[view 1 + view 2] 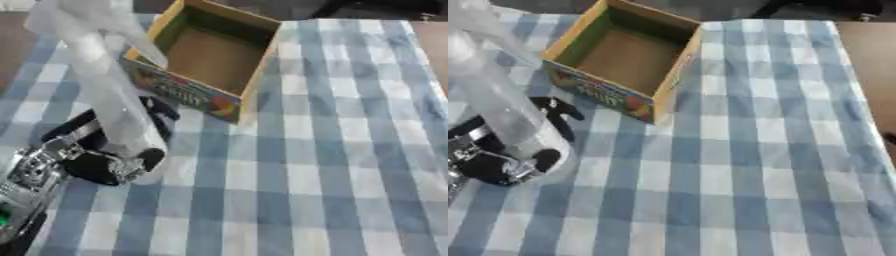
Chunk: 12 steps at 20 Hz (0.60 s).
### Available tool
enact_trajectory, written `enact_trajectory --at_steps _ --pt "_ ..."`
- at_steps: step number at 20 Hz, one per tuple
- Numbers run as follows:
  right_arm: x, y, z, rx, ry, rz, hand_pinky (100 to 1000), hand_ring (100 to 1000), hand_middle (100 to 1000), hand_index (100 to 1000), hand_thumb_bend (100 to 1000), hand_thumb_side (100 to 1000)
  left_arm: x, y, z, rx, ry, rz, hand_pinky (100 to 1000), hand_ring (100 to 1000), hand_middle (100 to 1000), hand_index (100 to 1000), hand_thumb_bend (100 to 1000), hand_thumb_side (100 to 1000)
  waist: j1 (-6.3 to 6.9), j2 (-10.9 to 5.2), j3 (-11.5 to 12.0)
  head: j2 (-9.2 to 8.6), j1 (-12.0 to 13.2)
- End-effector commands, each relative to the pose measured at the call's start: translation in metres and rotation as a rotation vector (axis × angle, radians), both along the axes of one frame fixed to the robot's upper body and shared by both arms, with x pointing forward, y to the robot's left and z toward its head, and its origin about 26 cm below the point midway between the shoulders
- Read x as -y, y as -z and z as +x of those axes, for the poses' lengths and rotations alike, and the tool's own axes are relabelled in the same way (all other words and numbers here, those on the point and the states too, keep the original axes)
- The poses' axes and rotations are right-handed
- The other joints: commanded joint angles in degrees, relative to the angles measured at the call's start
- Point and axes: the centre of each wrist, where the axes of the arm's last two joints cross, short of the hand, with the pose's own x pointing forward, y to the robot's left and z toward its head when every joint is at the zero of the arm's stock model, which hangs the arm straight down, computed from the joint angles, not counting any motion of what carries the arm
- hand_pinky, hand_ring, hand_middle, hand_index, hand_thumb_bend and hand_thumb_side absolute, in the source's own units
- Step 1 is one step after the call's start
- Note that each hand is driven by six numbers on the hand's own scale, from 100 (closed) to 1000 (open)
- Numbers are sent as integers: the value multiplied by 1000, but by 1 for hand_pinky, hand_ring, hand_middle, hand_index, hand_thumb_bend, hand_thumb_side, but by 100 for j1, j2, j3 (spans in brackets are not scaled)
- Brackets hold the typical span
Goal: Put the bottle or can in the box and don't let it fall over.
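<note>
Left hand came in from the lower left, black and silver, its fingers and thumb wrapped round the lower part of a clear bottle. The bottle was pale and see-through, blurred in both views, and it leaned with its top toward the upper left of the picture. Its base sat low inside the grasp; whether it touched the tablecloth could not be told. The bottle was outside the box, just to the left of the box's near corner, and its upper part overlapped the box's left wall in the left eye view.

The box was cardboard, open at the top, with a brown floor, greenish inner walls and a colourful printed front. Nothing lay inside it. It stood on the blue-and-white checked tablecloth toward the far side.

Right hand did not show in either view.
</note>
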Motion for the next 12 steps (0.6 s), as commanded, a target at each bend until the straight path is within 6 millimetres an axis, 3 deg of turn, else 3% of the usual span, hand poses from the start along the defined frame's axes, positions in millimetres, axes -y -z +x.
enact_trajectory --at_steps 1,7,12 --pt "7 -8 -2 16 4 -24 862 1000 1000 992 100 714 0 -29 1 67 -10 -44 1000 605 749 338 100 434 14 -167 -10 18 -33" --pt "5 -7 -1 11 -7 -27 862 1000 1000 992 100 714 4 -65 21 140 -22 -70 1000 607 748 335 100 422 29 -193 -120 -13 -3" --pt "3 -7 0 9 -20 -30 863 1000 1000 993 100 719 7 -83 42 179 -46 -66 1000 608 748 333 100 419 44 -163 -260 -95 90"
